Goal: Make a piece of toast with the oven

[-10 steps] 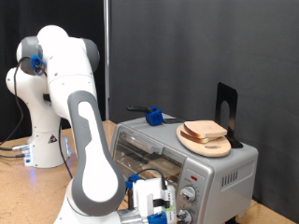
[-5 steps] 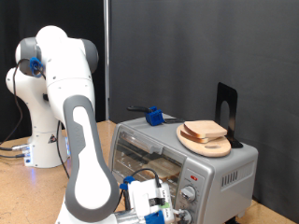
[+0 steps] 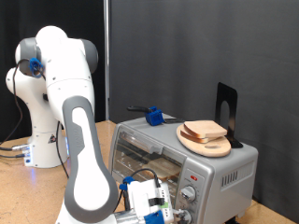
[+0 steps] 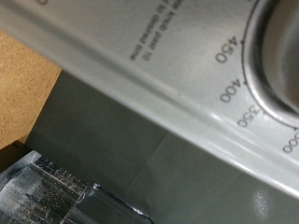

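On top of the oven [image 3: 201, 163], two pieces of toast [image 3: 206, 130] lie flat on a round wooden board [image 3: 205, 142], their long axis running from about 10 to 4 o'clock in the exterior view. The gripper [image 3: 157, 207] hangs low before the oven's knobs [image 3: 191, 195], at 7 o'clock from the toast and well apart; its fingers are closed. The wrist view shows a temperature dial [image 4: 280, 56] up close.

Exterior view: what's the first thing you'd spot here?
The big white arm fills the exterior view's left and bends down so the gripper sits low in front of the oven, close to its knobs. Next is the toast lying on a round board on top of the oven. The wrist view shows a dial with temperature numbers, very close.
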You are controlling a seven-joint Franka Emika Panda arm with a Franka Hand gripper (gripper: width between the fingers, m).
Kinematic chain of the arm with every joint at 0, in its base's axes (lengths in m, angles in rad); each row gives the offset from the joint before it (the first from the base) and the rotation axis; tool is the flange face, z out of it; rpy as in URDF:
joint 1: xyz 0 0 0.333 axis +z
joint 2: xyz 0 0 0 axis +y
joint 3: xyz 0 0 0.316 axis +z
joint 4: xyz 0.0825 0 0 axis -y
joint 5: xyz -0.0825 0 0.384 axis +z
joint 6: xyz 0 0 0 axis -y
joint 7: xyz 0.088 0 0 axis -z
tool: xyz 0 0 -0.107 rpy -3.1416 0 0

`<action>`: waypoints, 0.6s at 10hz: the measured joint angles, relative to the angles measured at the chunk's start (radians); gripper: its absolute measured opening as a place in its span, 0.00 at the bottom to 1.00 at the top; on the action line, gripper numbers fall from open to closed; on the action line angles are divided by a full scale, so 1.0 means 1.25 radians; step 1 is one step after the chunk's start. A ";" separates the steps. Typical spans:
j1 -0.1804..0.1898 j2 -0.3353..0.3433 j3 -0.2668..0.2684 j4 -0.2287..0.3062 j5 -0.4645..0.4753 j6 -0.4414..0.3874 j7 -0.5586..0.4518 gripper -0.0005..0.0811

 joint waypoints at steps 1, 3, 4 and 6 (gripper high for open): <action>0.000 0.000 0.000 0.000 0.000 0.000 0.000 0.12; -0.003 -0.003 0.000 0.000 0.004 -0.009 0.000 0.12; -0.008 -0.007 0.000 0.000 0.005 -0.020 0.004 0.12; -0.017 -0.012 -0.001 -0.001 0.005 -0.035 0.018 0.48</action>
